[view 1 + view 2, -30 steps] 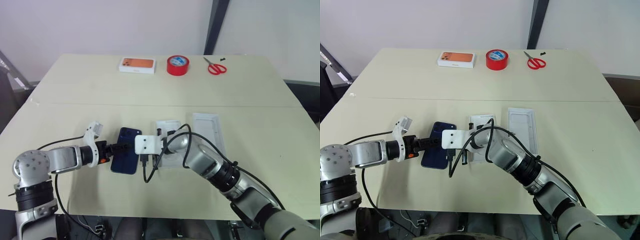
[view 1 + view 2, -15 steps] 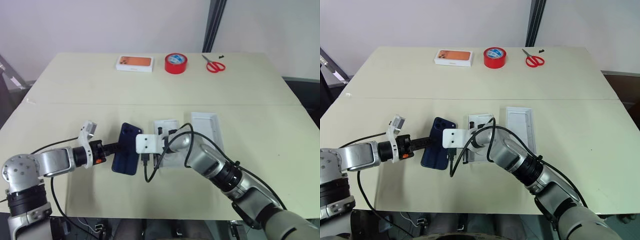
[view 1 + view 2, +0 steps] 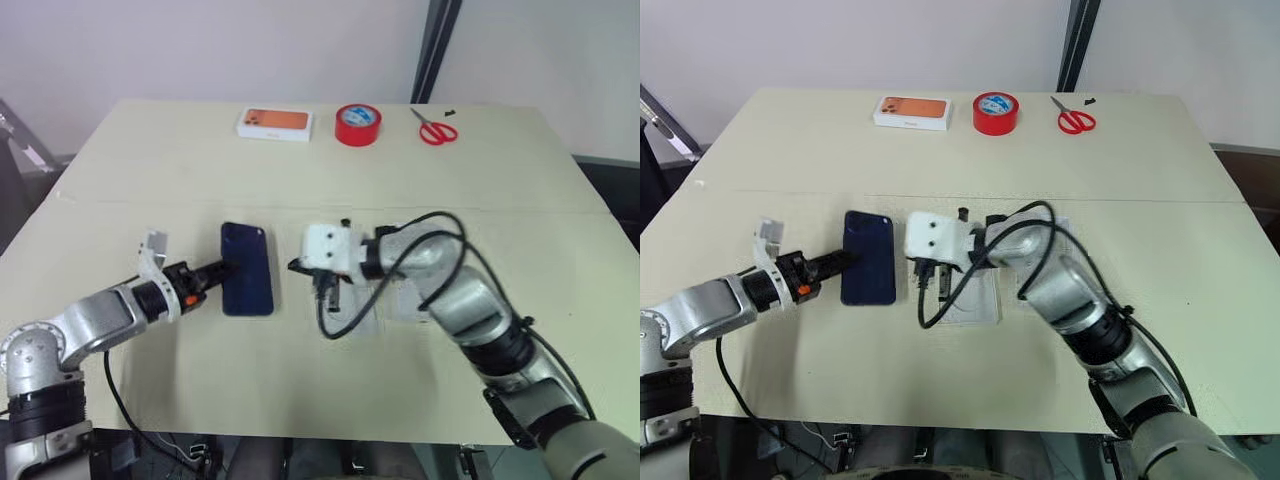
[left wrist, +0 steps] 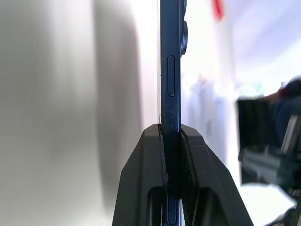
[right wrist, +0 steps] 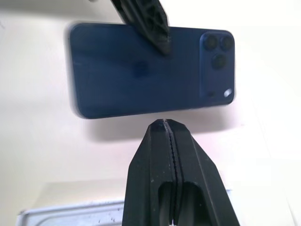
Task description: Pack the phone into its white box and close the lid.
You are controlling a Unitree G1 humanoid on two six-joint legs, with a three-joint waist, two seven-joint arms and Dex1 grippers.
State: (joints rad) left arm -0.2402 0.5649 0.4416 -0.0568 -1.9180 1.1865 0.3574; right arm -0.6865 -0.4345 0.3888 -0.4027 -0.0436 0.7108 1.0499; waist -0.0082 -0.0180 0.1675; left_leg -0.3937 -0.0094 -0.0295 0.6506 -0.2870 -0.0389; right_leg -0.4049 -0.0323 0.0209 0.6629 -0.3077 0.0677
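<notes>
Phone point(image 3: 247, 282) now lifted off table point(image 3: 150, 180), pinched by edge in left gripper point(image 3: 216, 270), clamped shut where open a sec ago. Right gripper point(image 5: 165, 129) empty, shut, pulled back above white box point(image 3: 975, 300). Pickup done; next: carry to box.

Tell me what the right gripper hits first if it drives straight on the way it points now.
Most likely the phone: the shut right gripper aims at its back face, which the left gripper holds. Depth between them is unclear.
</notes>
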